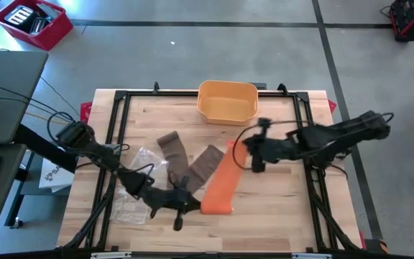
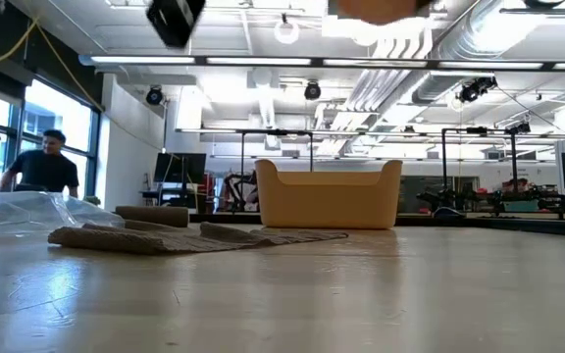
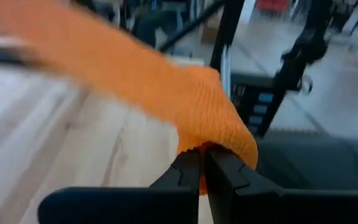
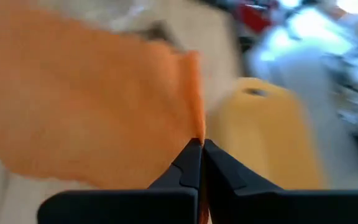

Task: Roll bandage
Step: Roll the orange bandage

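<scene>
Above the wooden table (image 1: 279, 208), both arms' jaws pinch opposite ends of a ribbed orange bandage (image 1: 223, 183).

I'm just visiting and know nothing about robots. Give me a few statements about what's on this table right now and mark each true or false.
1. The orange bandage is held at both ends, by the left gripper and the right gripper. True.
2. The bandage lies flat on the table. False: the low view shows it lifted above the wood.
3. The yellow bin holds a brown bandage. False: the brown bandages lie on the table.
4. Both grippers' jaws are shut. True.
5. A clear plastic bag lies beside the brown bandages. True.
</scene>
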`<state>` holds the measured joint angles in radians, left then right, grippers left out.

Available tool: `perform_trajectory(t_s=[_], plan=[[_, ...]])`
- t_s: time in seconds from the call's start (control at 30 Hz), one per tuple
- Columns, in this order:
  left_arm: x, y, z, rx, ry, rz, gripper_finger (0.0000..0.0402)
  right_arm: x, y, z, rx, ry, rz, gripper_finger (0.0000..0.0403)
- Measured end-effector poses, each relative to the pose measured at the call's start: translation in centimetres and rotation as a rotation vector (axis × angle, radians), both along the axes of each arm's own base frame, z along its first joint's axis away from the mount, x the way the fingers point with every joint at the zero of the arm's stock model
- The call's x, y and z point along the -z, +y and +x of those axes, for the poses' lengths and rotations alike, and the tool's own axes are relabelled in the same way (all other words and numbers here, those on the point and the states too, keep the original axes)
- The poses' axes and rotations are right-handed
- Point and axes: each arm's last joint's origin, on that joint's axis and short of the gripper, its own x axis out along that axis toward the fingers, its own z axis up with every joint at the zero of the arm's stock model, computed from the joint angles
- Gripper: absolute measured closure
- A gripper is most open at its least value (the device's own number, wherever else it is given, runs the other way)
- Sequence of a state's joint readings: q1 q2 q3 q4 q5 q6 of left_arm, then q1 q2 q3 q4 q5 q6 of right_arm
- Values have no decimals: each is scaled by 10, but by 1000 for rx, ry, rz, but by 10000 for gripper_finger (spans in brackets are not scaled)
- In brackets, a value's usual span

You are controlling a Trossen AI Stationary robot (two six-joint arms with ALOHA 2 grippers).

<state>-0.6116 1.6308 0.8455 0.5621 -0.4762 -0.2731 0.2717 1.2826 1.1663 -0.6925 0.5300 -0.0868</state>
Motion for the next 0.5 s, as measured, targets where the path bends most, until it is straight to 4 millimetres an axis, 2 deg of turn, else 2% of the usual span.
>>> perform_trajectory(t_s=[0.13,0.23,0.33,0.5], plan=[[-14,-7,-2,24,-136,-4,401,61,-1,13,-176,-102,170,403],[-20,-6,-1,23,-197,10,401,98,3,15,-231,-173,215,403],[-24,-1,2,8,-234,12,401,123,11,15,-235,-237,273,402],[-21,12,10,-25,-199,-3,401,144,18,15,-213,-214,331,374]])
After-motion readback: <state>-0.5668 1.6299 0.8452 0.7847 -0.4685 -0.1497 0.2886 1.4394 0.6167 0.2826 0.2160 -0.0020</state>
